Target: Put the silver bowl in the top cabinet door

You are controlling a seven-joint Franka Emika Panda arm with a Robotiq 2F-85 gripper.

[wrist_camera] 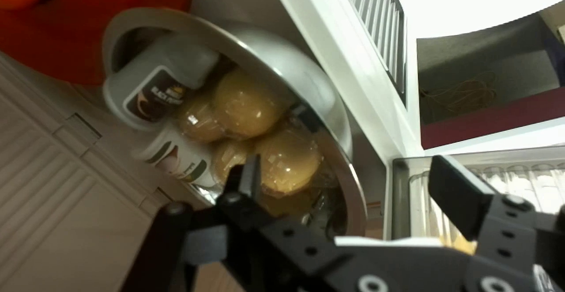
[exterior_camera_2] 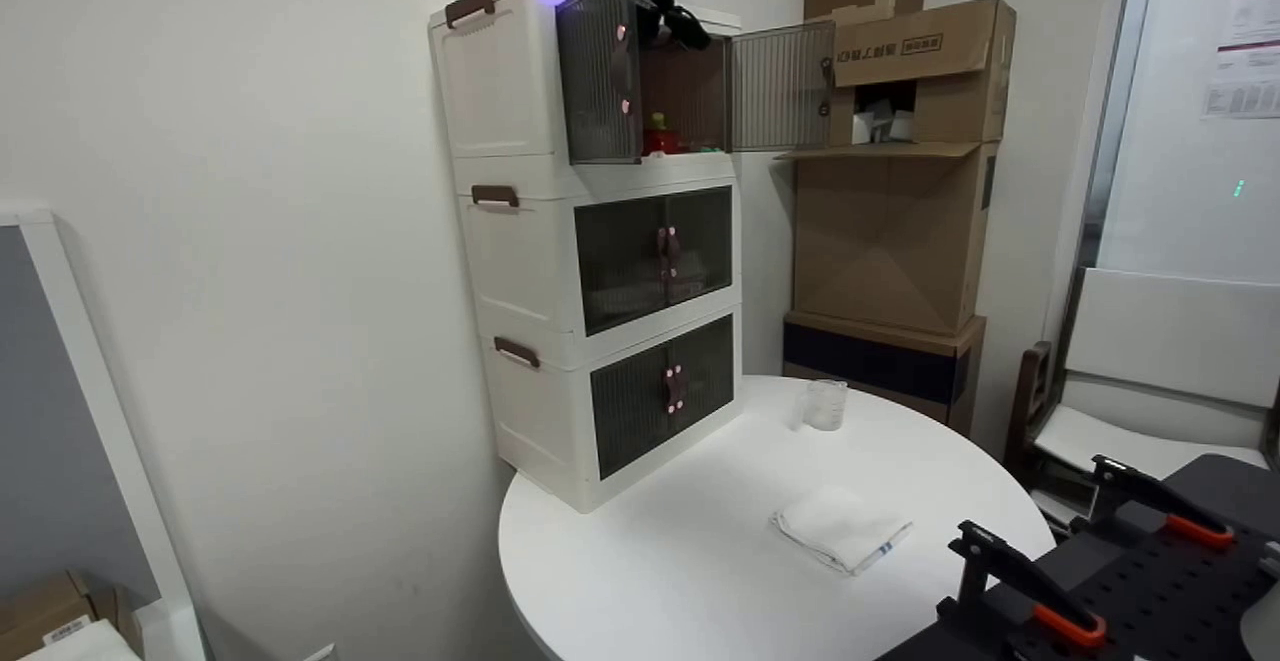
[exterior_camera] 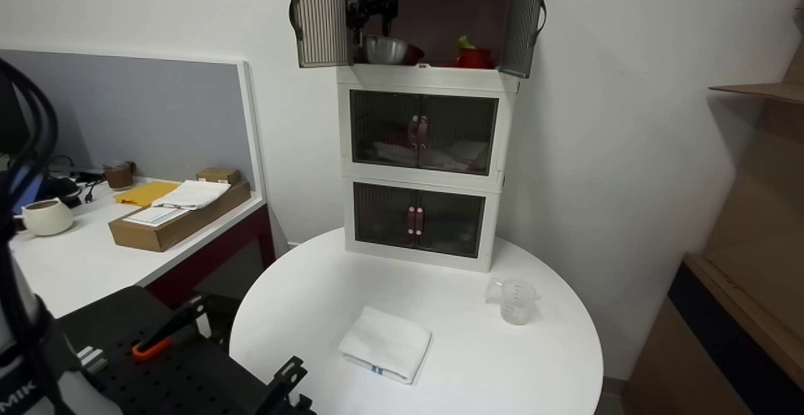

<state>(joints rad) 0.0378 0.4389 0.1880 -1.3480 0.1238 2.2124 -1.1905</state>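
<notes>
The silver bowl (exterior_camera: 385, 50) sits inside the open top compartment, near its front left edge in an exterior view. In the wrist view the silver bowl (wrist_camera: 304, 73) holds spice bottles (wrist_camera: 159, 93) and round yellow wrapped items (wrist_camera: 289, 161). The top cabinet doors (exterior_camera: 323, 16) stand swung open; they also show in an exterior view (exterior_camera_2: 780, 86), where the bowl is hidden. My gripper (exterior_camera: 372, 32) is just above the bowl. In the wrist view my gripper (wrist_camera: 346, 177) is open, one finger over the bowl's inside and one beyond its rim. I see no grip on the rim.
A red pot (exterior_camera: 474, 58) stands in the same compartment, right of the bowl. Two closed tiers (exterior_camera: 422, 131) are below. A folded white towel (exterior_camera: 386, 344) and a clear measuring cup (exterior_camera: 518, 302) are on the round table (exterior_camera: 502, 371). Cardboard boxes (exterior_camera_2: 890, 231) stand beside the cabinet.
</notes>
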